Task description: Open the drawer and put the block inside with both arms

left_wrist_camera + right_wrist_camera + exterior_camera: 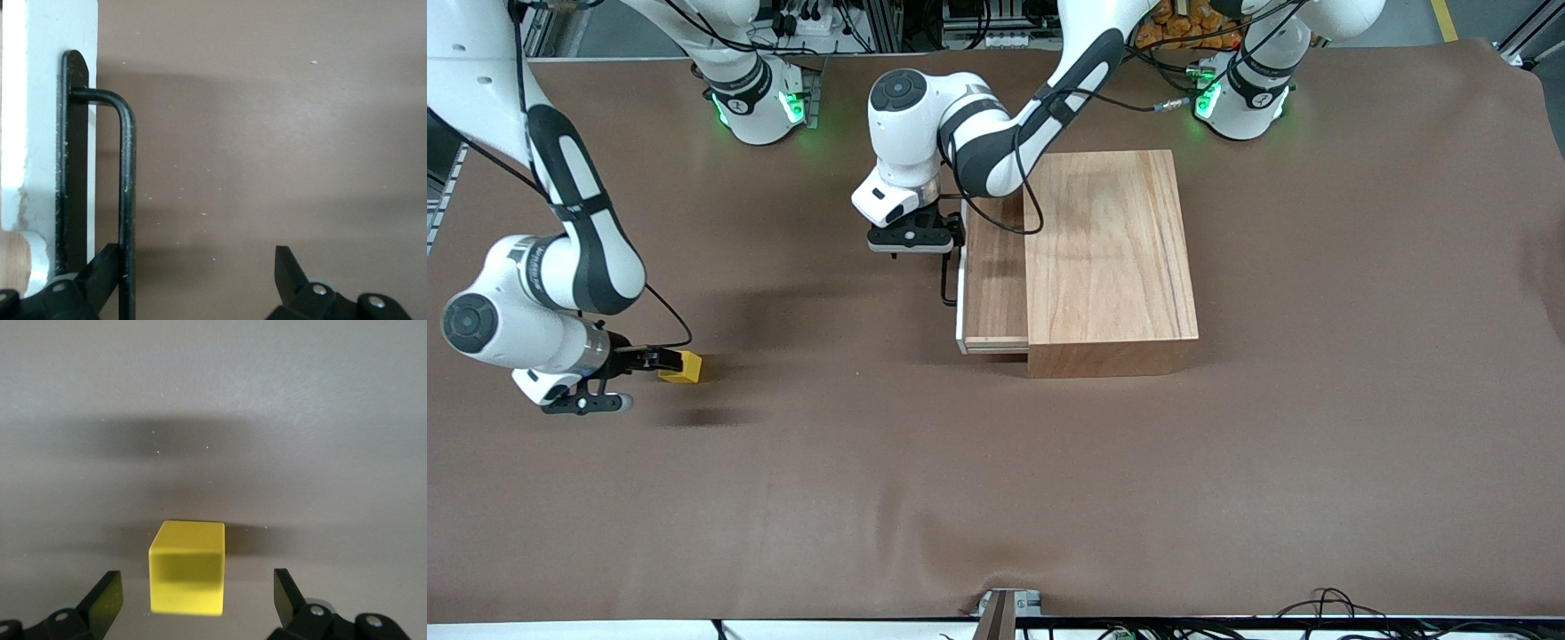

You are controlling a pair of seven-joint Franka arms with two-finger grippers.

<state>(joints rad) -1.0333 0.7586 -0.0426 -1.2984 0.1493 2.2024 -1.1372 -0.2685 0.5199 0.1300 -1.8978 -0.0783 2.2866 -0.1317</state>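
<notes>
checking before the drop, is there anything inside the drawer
The drawer is partly pulled out; its visible wooden floor is bare. The rest sits under the box top, hidden. The block is on the table.

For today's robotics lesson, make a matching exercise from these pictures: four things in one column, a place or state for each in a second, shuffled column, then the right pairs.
Things:
1. drawer
2. block
3. left pincer
4. right pincer

Places or states:
A. open, one finger hooked inside the black handle
B. yellow, toward the right arm's end of the table
C. open, still above the cube
D. pulled partly out of the wooden box

Pairs: 1-D, 2-B, 3-A, 4-C
</notes>
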